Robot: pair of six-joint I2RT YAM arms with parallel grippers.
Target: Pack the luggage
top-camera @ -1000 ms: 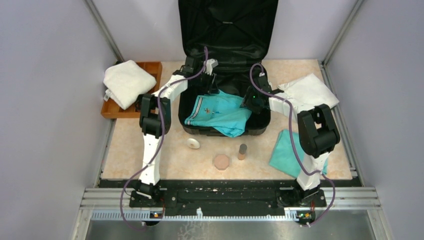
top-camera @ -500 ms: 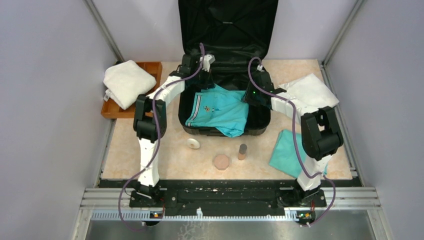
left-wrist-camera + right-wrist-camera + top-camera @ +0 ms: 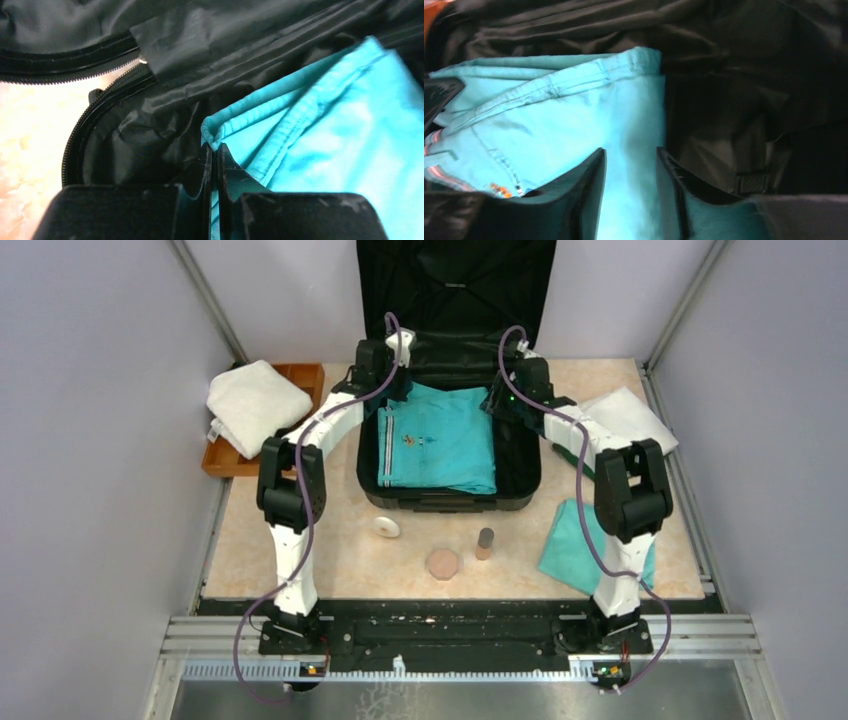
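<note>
While the luggage (image 3: 455,502) lies open at the far middle of the table, its lid upright against the far wall, we see a teal shirt (image 3: 437,440) spread flat in its base. We find the left gripper (image 3: 212,150) pinched tight on the shirt's far left corner, the hem bunched at its fingertips. The right gripper (image 3: 630,152) hangs over the far right corner, jaws partly apart, clamping nothing.
</note>
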